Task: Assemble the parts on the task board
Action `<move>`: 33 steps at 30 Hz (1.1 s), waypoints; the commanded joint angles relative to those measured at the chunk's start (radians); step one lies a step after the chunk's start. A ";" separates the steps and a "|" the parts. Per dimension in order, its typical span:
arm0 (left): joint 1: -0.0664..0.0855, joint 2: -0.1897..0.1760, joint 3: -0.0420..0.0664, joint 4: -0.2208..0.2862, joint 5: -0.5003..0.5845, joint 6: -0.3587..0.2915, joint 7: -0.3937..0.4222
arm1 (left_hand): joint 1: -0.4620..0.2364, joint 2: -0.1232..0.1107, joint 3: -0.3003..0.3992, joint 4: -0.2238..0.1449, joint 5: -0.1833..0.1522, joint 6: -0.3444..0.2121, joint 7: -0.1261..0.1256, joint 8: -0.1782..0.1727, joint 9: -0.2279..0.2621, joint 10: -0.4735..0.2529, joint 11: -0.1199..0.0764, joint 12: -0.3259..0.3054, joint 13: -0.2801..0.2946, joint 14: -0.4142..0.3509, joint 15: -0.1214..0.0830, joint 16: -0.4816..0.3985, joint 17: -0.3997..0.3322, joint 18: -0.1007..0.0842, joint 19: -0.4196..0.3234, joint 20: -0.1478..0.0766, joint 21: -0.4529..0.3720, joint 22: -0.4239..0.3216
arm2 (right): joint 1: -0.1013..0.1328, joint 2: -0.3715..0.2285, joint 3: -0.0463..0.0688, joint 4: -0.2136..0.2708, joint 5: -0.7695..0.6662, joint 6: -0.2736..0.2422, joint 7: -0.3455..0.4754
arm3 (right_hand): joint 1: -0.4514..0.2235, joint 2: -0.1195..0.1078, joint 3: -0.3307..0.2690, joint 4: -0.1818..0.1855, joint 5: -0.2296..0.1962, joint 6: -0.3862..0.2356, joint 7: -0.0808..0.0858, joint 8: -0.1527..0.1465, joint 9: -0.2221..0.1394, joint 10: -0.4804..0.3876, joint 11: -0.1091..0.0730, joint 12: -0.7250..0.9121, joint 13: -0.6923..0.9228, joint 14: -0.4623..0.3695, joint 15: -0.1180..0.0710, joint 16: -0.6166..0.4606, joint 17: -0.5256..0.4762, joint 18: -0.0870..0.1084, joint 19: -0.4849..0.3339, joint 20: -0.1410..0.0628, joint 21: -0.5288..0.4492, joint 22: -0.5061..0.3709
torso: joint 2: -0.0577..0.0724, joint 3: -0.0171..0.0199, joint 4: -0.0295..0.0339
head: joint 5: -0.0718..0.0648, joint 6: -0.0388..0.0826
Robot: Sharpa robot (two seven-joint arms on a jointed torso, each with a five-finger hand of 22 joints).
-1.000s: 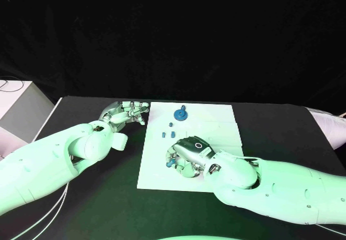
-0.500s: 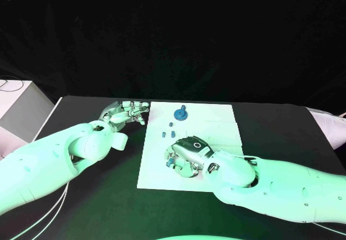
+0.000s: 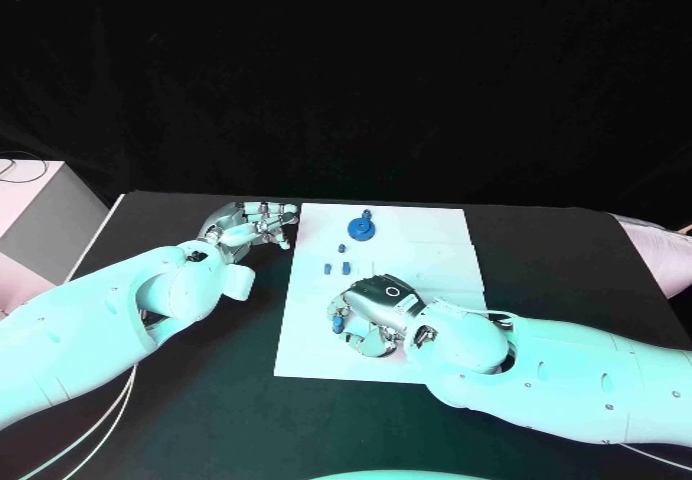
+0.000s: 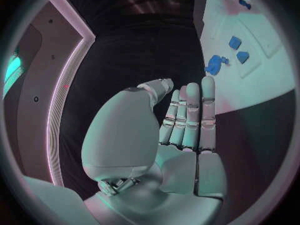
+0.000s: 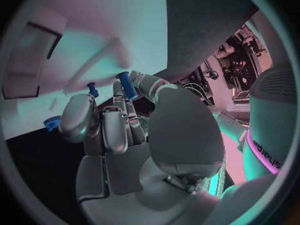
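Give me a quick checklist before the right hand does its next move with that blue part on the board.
1. Right hand holds a blue part: ok, a peg is pinched at its fingertips.
2. Right hand is over the task board: ok.
3. Left hand holds nothing: ok, fingers straight, at the board's left edge.
4. Round blue part sits at the board's far end, apart from both hands: ok.
5. Small blue pieces lie apart from the right hand: ok.
6. Target hole for the peg: cannot tell, the hand hides it.
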 commanded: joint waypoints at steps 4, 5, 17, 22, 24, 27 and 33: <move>0.000 0.001 0.000 0.002 -0.003 0.015 0.003 | -0.001 0.004 0.002 0.002 0.002 0.004 0.005 -0.001 -0.002 -0.010 0.000 0.003 -0.002 0.005 0.001 -0.005 -0.001 0.016 0.008 0.000 -0.003 -0.002 | -0.002 0.000 -0.001 0.000 0.000 0.001 0.012 | 0.006 -0.006 -0.019 0.003 -0.005 -0.007 0.002 -0.008 -0.002 -0.024 0.004 -0.010 -0.006 0.015 0.008 -0.010 -0.008 0.002 -0.005 0.008 -0.018 -0.014 | 0.000 0.0007 -0.0005 | 0.001 0.001; 0.000 0.001 0.000 0.002 -0.003 0.015 0.003 | -0.001 0.004 0.002 0.002 0.002 0.004 0.005 -0.001 -0.002 -0.010 0.000 0.003 -0.002 0.005 0.001 -0.005 -0.001 0.016 0.008 0.000 -0.003 -0.002 | -0.002 0.000 -0.001 0.000 0.000 -0.003 0.011 | 0.011 -0.004 -0.029 0.004 -0.004 -0.009 0.003 -0.011 -0.002 -0.040 0.006 -0.013 -0.012 0.013 0.010 -0.014 -0.017 0.006 -0.011 0.010 -0.039 -0.033 | 0.001 0.0009 -0.0006 | 0.001 0.002; 0.000 0.000 0.000 0.002 -0.003 0.015 0.001 | -0.001 0.004 0.001 0.004 0.001 0.004 0.005 -0.001 -0.002 -0.011 0.000 0.004 -0.002 0.005 0.001 -0.006 -0.001 0.016 0.009 0.000 -0.005 -0.003 | -0.002 -0.006 -0.001 0.001 0.008 -0.084 0.001 | 0.203 0.058 -0.430 0.186 0.000 -0.079 -0.008 -0.088 -0.047 -0.212 0.031 0.034 -0.105 -0.005 0.030 -0.055 -0.109 0.027 -0.022 0.027 -0.194 -0.160 | 0.000 0.0006 0.0001 | -0.001 0.005; 0.000 0.000 0.000 0.002 -0.003 0.016 0.001 | -0.001 0.004 0.001 0.004 0.001 0.004 0.005 -0.001 -0.002 -0.011 0.000 0.004 -0.002 0.005 0.001 -0.006 -0.001 0.016 0.009 0.000 -0.005 -0.003 | -0.002 -0.013 0.000 0.005 0.014 -0.087 0.002 | 0.234 0.053 -0.454 0.239 0.009 -0.080 -0.009 -0.091 -0.052 -0.218 0.031 0.047 -0.109 -0.005 0.030 -0.053 -0.110 0.027 -0.019 0.027 -0.198 -0.162 | 0.000 0.0004 0.0003 | -0.001 0.007; 0.000 -0.001 0.000 0.002 -0.003 0.016 0.000 | -0.001 0.004 0.001 0.004 0.001 0.004 0.005 -0.001 -0.002 -0.011 0.000 0.004 -0.002 0.005 0.001 -0.006 -0.001 0.016 0.009 0.000 -0.005 -0.003 | -0.001 -0.019 0.000 0.008 0.020 -0.087 0.003 | 0.235 0.051 -0.458 0.244 0.011 -0.080 -0.009 -0.091 -0.052 -0.218 0.031 0.049 -0.109 -0.006 0.030 -0.054 -0.111 0.027 -0.018 0.027 -0.199 -0.163 | 0.000 0.0006 -0.0002 | -0.001 0.007; 0.000 -0.002 0.000 0.003 -0.003 0.016 0.000 | -0.001 0.004 0.001 0.004 0.001 0.004 0.005 -0.001 -0.002 -0.011 0.000 0.004 -0.002 0.005 0.001 -0.006 -0.001 0.016 0.009 0.000 -0.005 -0.003 | 0.000 -0.035 0.002 0.018 0.033 -0.085 0.008 | 0.233 0.046 -0.469 0.249 0.014 -0.082 -0.009 -0.093 -0.054 -0.218 0.031 0.053 -0.110 -0.006 0.029 -0.054 -0.112 0.028 -0.018 0.027 -0.200 -0.163 | 0.000 0.0007 -0.0008 | -0.001 0.008; 0.000 -0.004 0.000 0.003 -0.003 0.016 0.000 | -0.001 0.004 0.001 0.004 0.001 0.004 0.005 -0.001 -0.002 -0.011 0.000 0.004 -0.002 0.005 0.001 -0.006 -0.001 0.016 0.009 0.000 -0.005 -0.003 | 0.019 -0.097 0.011 0.054 0.141 -0.091 0.045 | 0.225 0.050 -0.565 0.251 0.055 -0.119 -0.016 -0.108 -0.070 -0.214 0.027 0.073 -0.109 -0.030 0.027 -0.104 -0.200 0.048 -0.041 0.025 -0.320 -0.268 | -0.002 0.0010 -0.0015 | -0.007 0.015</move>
